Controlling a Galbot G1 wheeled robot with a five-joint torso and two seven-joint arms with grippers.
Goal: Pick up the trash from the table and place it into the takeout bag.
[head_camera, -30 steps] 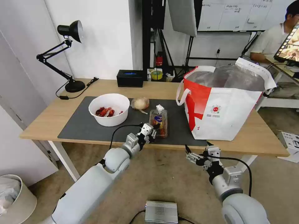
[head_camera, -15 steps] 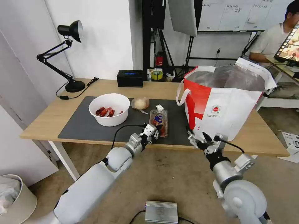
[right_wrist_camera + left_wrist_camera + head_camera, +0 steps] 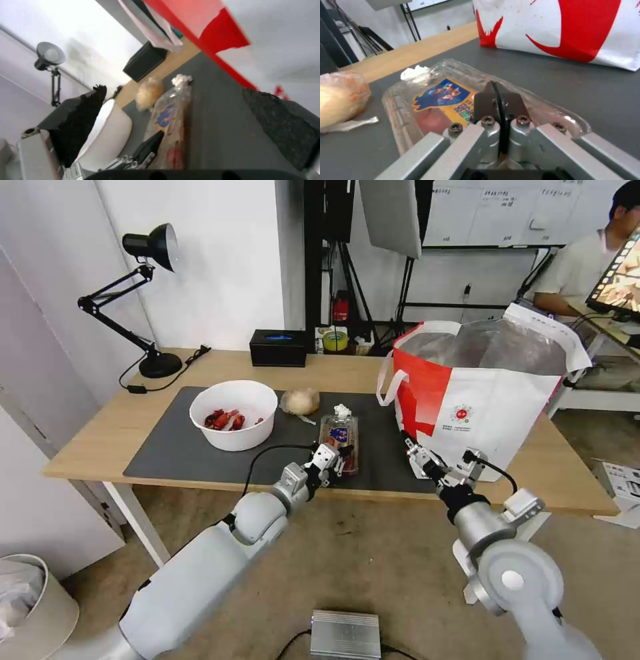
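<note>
On the table's (image 3: 100, 447) dark mat (image 3: 167, 457) stand a white bowl (image 3: 233, 415) with red shellfish scraps, a beige plastic-wrap ball (image 3: 301, 401), a small tissue ball (image 3: 342, 411) and a clear clamshell tray (image 3: 339, 439). My left gripper (image 3: 335, 457) hovers shut over the tray's near end; in the left wrist view its gripper (image 3: 496, 91) shows pressed-together fingers above the tray (image 3: 420, 105). The takeout bag (image 3: 493, 407) stands open at the right. My right gripper (image 3: 416, 452) is open just left of the bag's front corner, its pads (image 3: 83, 120) spread wide, facing the tray (image 3: 170, 112).
A black box (image 3: 278, 347) and a desk lamp (image 3: 153, 300) stand at the table's back. A bin (image 3: 33, 607) is on the floor at the left and a grey unit (image 3: 345, 635) below. Bare mat lies between the tray and the bag.
My right arm has risen from below the table's front edge to the mat beside the bag. The left gripper crept slightly closer to the tray.
</note>
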